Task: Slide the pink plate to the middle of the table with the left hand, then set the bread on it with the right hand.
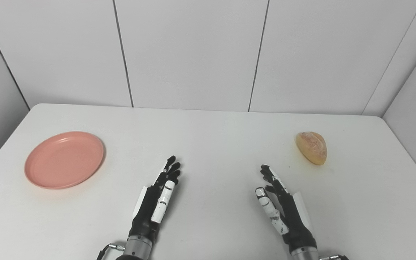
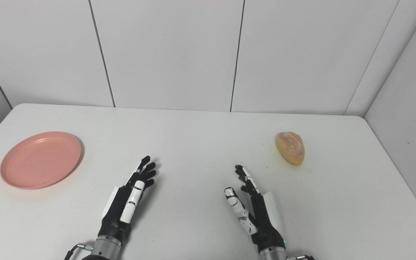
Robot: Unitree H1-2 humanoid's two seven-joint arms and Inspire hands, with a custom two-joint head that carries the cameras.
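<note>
Left eye view: both hands, left hand and right hand, are seen nearest, fingers spread, nothing held. Farther off on the white bench, the pink plate lies left, likely light and slippery, best pushed at its rim; the bread, probably soft, lies right.

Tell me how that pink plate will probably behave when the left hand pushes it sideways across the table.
The pink plate lies flat and shallow on the smooth white table, so it should slide, not tip. It looks like thin plastic, probably light. A push off its center may spin it.
</note>
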